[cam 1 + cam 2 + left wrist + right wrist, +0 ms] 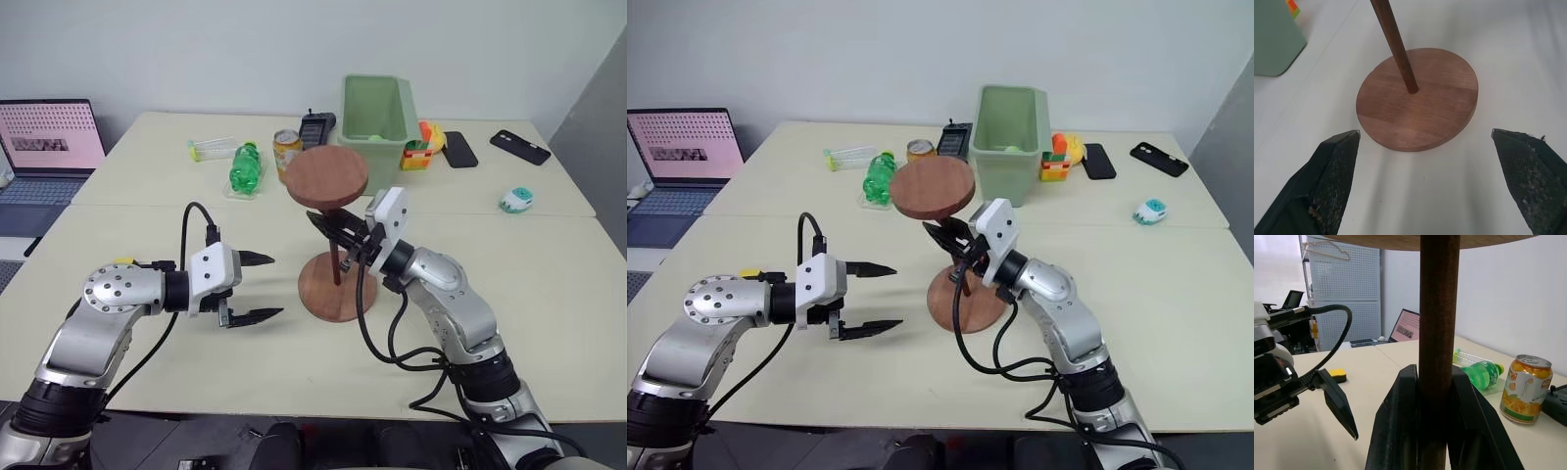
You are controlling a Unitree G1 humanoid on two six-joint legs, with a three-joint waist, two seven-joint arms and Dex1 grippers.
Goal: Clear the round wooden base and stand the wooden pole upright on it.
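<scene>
We are looking at the round wooden base [330, 288] lying flat on the table [549, 284], our landmark. The wooden pole [340, 248] is standing in the base's centre hole, its disc end uppermost. Our right gripper [338, 235] is pinching the pole's shaft above the base. Our left gripper [257, 287] is hovering just beside the base, fingers spread wide, touching nothing.

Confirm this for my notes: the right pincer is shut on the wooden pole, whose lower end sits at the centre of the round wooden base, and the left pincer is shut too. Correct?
Not quite. The left pincer is open, fingers wide apart and holding nothing, as the left wrist view shows. The rest stands: the right pincer is shut on the wooden pole, whose lower end sits at the centre of the round wooden base.
</scene>
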